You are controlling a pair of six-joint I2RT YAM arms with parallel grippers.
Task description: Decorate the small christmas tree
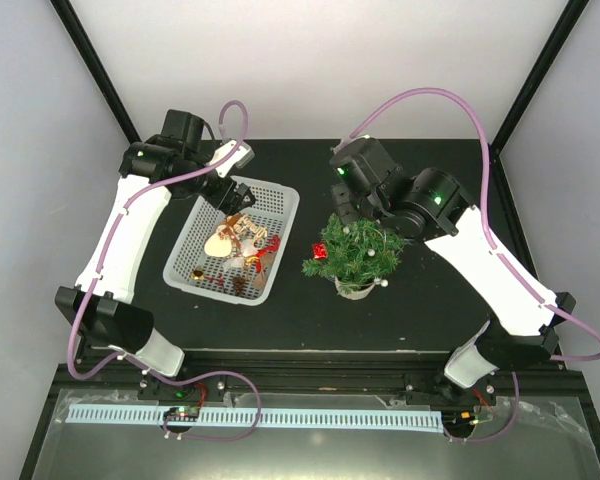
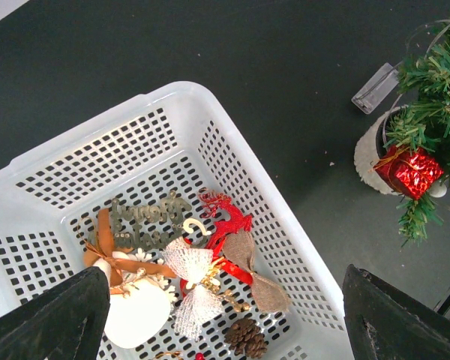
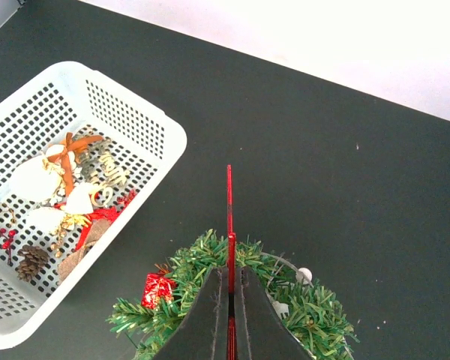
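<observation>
The right hand (image 3: 229, 279) pinched a thin red ornament (image 3: 229, 202) above the small christmas tree (image 3: 315, 319), standing on the counter (image 3: 345, 172) right of the basket (image 3: 146, 112); the left hand (image 2: 225, 330) hung spread over that basket; the tree looked light, soft-branched, best steadied at its pot (image 2: 367, 155), which the right wrist view hid.

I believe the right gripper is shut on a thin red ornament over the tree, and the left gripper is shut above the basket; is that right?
Not quite: the left gripper is open above the white basket, as the left wrist view shows. The right gripper does grip the thin red ornament.
</observation>
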